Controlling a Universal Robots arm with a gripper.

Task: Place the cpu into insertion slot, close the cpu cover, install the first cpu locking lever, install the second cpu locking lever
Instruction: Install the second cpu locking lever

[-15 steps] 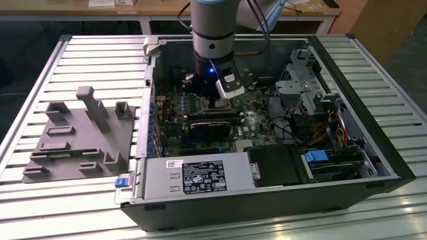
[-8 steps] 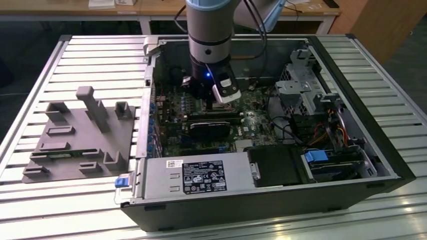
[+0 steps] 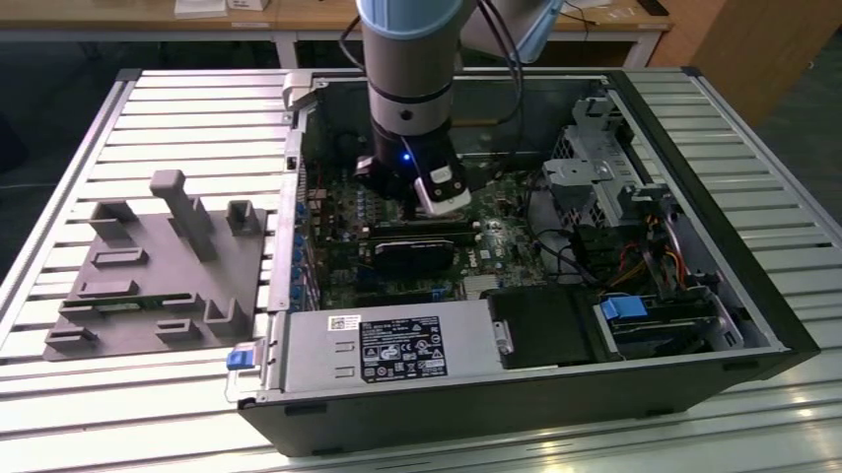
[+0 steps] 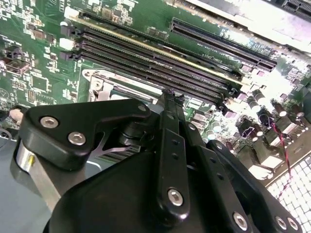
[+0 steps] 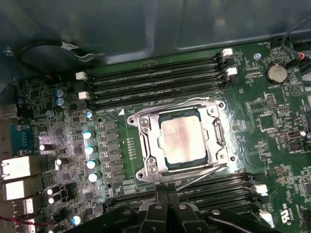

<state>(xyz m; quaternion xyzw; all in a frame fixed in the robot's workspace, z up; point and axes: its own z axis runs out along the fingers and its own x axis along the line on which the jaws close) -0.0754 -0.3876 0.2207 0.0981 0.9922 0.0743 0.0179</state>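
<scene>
First wrist view: I see the cpu (image 5: 181, 139) sitting in the insertion slot (image 5: 146, 167) – the cpu cover (image 5: 215, 130) lies shut around it. My gripper (image 5: 166, 196) hovers just beside (fingers pressed together, holding nothing).

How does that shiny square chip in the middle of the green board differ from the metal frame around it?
The cpu is a solid, pale, flat square plate; the cpu cover is an open frame with a square window through which the chip shows. The cover is larger, reaching past the chip on every side. The chip's top looks matte, while the cover glints brightly. Both are silvery metal, square, and lie flat on the green circuit board.
</scene>
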